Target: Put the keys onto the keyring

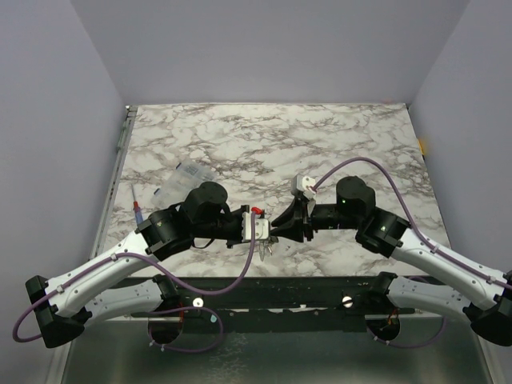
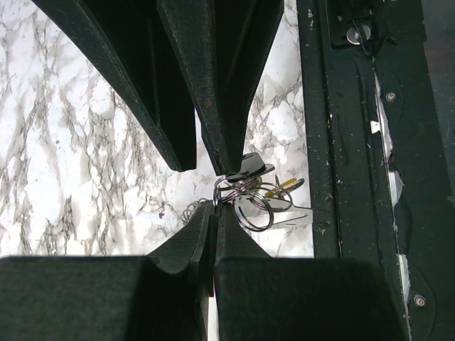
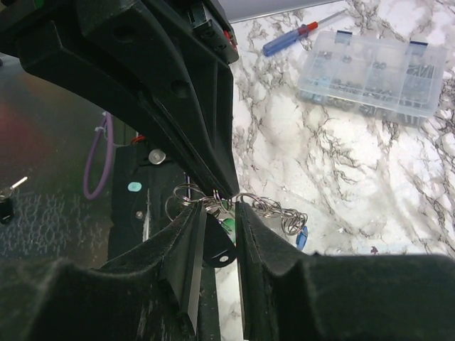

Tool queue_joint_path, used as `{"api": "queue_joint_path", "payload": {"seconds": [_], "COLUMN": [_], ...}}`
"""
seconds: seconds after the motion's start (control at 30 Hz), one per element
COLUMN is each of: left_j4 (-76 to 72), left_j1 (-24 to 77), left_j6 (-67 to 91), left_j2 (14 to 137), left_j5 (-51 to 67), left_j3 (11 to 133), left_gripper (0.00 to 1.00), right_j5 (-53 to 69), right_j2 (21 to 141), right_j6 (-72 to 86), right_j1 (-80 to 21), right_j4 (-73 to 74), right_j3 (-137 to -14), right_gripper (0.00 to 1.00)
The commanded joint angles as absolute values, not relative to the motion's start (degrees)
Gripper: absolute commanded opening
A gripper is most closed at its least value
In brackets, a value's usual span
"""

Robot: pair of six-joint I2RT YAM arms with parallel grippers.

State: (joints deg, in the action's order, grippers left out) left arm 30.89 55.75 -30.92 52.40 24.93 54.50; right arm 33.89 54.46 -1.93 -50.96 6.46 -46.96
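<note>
Several thin silver wire loops form the keyring (image 2: 250,211), pinched by the left gripper (image 2: 213,212) at the near edge of the table (image 1: 320,144); the right gripper (image 3: 220,220) is partly open near the dark clip (image 3: 217,249) beside tiny colour-headed keys (image 3: 302,239).

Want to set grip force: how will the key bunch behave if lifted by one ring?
Probably floppy: the key bunch is loosely linked rings, so it should dangle and swing. Likely light, being thin wire and tiny keys. Smooth wire may pivot or slip in the left gripper.
</note>
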Motion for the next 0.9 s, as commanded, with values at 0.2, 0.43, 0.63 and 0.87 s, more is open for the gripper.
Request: {"api": "queue_joint_path", "payload": {"seconds": [0.2, 0.43, 0.63, 0.87], "left_j4": [27.8, 27.6, 27.4, 27.3], "left_j1": [55.8, 55.8, 55.8, 55.8], "left_j6": [-31.0, -31.0, -30.7, -30.5], "left_j2": [51.4, 51.0, 50.7, 50.4], "left_j5": [23.6, 23.5, 23.1, 22.8], "left_j3": [53.7, 53.6, 53.4, 53.4], "left_gripper": [0.00, 0.00, 0.00, 0.00], "right_j5": [34.8, 31.8, 27.3, 29.6], "right_j2": [52.9, 54.6, 53.1, 54.0], "right_j6": [4.5, 10.1, 12.6, 15.2], "right_j1": [-51.4, -51.3, -51.3, -51.3], "right_j4": [0.5, -1.5, -3.6, -3.5], "right_j3": [-45.6, -44.4, -42.1, -41.5], "right_gripper": [0.33, 0.33, 0.24, 0.24]}}
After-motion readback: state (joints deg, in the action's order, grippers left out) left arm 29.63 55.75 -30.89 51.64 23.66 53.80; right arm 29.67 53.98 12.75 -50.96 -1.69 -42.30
